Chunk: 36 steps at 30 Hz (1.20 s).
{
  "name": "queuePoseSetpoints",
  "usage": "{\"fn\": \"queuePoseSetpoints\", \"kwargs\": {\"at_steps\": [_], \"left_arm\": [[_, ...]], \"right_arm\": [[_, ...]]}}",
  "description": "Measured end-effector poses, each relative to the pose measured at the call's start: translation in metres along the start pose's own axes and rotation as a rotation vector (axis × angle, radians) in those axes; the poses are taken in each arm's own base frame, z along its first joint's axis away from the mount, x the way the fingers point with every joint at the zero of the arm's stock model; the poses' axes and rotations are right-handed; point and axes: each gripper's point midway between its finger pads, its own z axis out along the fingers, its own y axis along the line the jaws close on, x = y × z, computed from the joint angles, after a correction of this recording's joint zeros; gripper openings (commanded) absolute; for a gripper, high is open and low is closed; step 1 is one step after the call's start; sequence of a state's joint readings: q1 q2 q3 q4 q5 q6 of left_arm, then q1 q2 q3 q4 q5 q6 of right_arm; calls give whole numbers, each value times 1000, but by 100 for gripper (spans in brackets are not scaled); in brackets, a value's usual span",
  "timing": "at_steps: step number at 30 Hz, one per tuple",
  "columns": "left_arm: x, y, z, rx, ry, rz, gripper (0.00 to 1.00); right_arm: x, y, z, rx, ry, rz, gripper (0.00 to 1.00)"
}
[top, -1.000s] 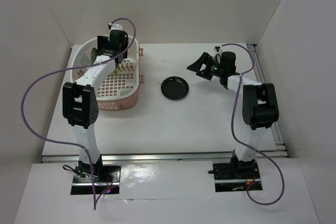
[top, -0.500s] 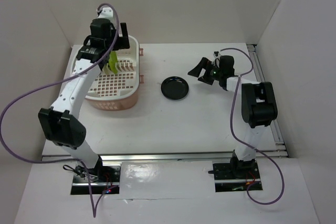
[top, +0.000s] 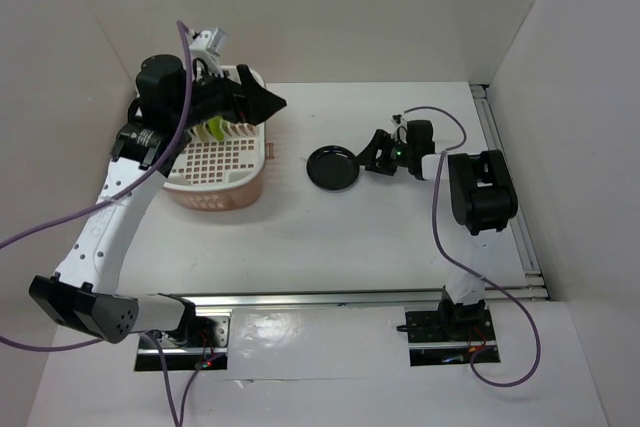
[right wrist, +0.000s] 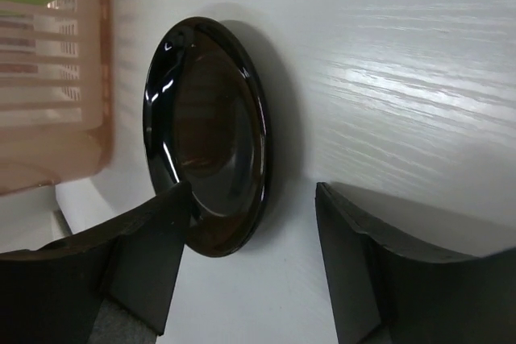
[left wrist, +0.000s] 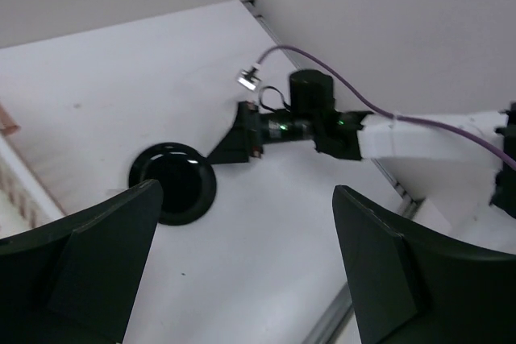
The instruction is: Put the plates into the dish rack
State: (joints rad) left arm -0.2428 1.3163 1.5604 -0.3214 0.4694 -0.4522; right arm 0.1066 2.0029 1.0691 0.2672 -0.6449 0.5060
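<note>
The dish rack (top: 225,162) holds a lime green plate (top: 212,129) upright among its pegs; whatever else is loaded hides beneath the left arm (top: 110,217). One glossy black plate (top: 333,167) lies flat to the right of the rack, not yet loaded, with the right gripper (top: 368,154) spread wide at the plate's right edge. The left gripper (top: 262,95), agape and empty, hangs over the rack's right rim. White walls (top: 400,7) enclose a plain white table (top: 330,247).
</note>
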Motion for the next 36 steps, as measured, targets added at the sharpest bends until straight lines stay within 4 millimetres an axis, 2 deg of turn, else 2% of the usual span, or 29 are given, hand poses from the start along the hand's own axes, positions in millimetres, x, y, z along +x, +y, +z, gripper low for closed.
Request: {"fn": "queuePoseSetpoints", "kwargs": {"at_steps": [4,7,8,11,12,15,19,27,31,34,36], "left_arm": [[20,-21,3,80,61,-3,100],[27,-28,2,96,80,1,100],[27,-30,1,99,80,5,100],[25,-35,-4,103,71,29,100],[24,-37,-6,103,67,34,100],[22,-40,-9,100,57,44,100],[24,-41,-9,94,59,49,100],[28,-28,-5,32,61,53,100],[34,-15,10,-67,77,54,100],[38,-16,29,-112,97,86,100],[41,-18,41,-128,110,98,100]], "right_arm": [[7,8,9,-26,25,-18,64],[10,9,14,-42,33,-19,53],[11,8,15,-44,34,-15,53],[12,3,18,-32,31,2,32],[13,0,19,-25,31,12,19],[15,-5,23,-10,37,50,18],[14,-5,25,-17,38,82,1],[5,-5,26,20,25,167,0],[-9,-8,10,142,-28,211,0],[-38,16,-18,206,-116,171,0],[-72,54,-43,180,-220,98,0]]}}
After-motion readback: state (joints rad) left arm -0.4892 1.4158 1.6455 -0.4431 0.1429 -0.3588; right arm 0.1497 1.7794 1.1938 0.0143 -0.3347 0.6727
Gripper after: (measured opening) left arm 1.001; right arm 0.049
